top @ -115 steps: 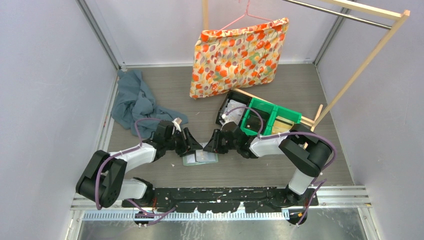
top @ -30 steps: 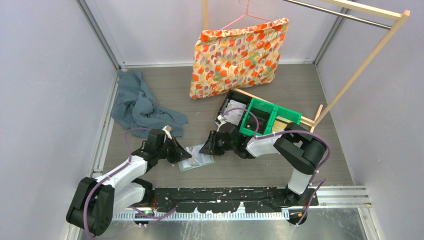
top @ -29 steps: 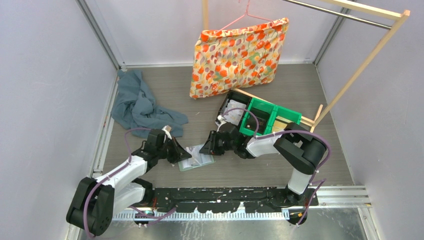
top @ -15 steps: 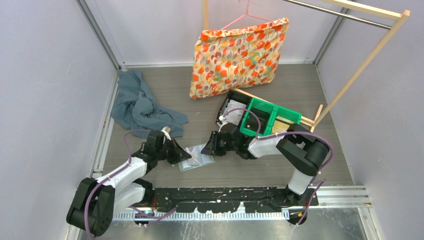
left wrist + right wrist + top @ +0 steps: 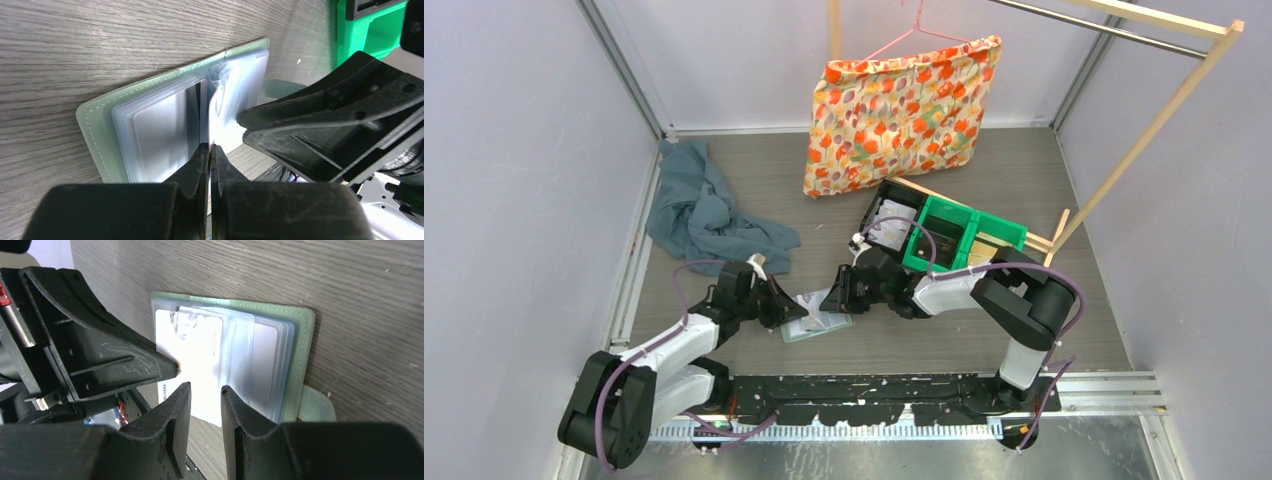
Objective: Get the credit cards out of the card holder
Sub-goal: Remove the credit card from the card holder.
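Grey wood-grain bench (image 5: 1024,180) carries everything. At the far side a large orange-flowered fabric cushion (image 5: 904,110) hangs on a pink wire hanger. A crumpled blue-grey cloth (image 5: 699,210) lies far left, and bright green plastic bins (image 5: 964,235) sit right of centre, just behind my right arm. My left claw (image 5: 784,308) and my right claw (image 5: 834,298) are both down low near the bench's near edge, tips facing each other across the holder, close but apart. The left claw is pressed together, with no gap showing in its wrist view; its tip sits at the fold between the clear pockets, and I can't tell if a pocket leaf is pinched in it. The right claw is slightly apart, a narrow gap, hanging over the near edge of the white card; contact unclear. The pale sage-green fold-over card holder (image 5: 819,325) lies open and flat on the bench between the two claws, clear pockets up. A thin white rectangular card (image 5: 195,355) sticks partly out of the pockets on the right claw's side. A plain grey card (image 5: 267,365) sits fully inside a pocket on the other half.
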Action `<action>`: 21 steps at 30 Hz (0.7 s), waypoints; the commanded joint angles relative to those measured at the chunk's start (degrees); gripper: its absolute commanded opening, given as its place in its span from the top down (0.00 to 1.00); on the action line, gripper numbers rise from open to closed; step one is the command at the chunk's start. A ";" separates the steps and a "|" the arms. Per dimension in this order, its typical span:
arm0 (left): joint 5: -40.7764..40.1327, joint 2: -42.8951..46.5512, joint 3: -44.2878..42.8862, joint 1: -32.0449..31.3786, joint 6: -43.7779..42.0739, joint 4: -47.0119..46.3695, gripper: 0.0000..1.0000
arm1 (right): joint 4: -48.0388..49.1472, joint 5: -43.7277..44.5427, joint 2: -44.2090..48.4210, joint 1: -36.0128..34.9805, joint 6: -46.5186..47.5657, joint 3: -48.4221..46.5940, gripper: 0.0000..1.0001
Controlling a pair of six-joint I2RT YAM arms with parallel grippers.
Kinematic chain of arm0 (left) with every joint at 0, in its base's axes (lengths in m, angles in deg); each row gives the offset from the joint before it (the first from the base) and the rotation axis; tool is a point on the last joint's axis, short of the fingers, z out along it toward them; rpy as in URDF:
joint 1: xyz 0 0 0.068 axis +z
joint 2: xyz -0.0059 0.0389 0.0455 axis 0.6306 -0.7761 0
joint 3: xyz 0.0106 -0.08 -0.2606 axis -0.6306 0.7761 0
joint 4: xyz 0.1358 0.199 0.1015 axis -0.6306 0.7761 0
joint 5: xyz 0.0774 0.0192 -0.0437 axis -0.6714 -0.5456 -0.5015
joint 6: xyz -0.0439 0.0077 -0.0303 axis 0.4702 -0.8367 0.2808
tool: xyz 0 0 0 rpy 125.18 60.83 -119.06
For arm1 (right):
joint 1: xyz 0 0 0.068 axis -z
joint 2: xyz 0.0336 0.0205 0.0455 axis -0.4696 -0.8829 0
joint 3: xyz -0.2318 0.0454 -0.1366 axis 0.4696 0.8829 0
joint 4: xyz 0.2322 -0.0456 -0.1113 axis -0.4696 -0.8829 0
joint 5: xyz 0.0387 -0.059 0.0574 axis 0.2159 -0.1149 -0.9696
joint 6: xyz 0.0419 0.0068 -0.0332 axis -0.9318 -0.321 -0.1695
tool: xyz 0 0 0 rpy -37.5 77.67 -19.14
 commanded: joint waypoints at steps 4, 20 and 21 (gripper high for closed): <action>-1.15 -0.81 0.79 0.41 -0.50 0.27 0.99 | -3.02 1.03 -2.73 -0.20 0.08 -2.65 0.66; -1.77 3.43 1.81 0.41 1.03 2.60 0.82 | -4.55 2.10 -3.86 -0.05 -0.32 -2.47 0.68; -1.92 4.60 2.22 0.41 1.40 2.72 0.80 | -4.55 2.05 -3.88 -0.06 -0.35 -2.47 0.68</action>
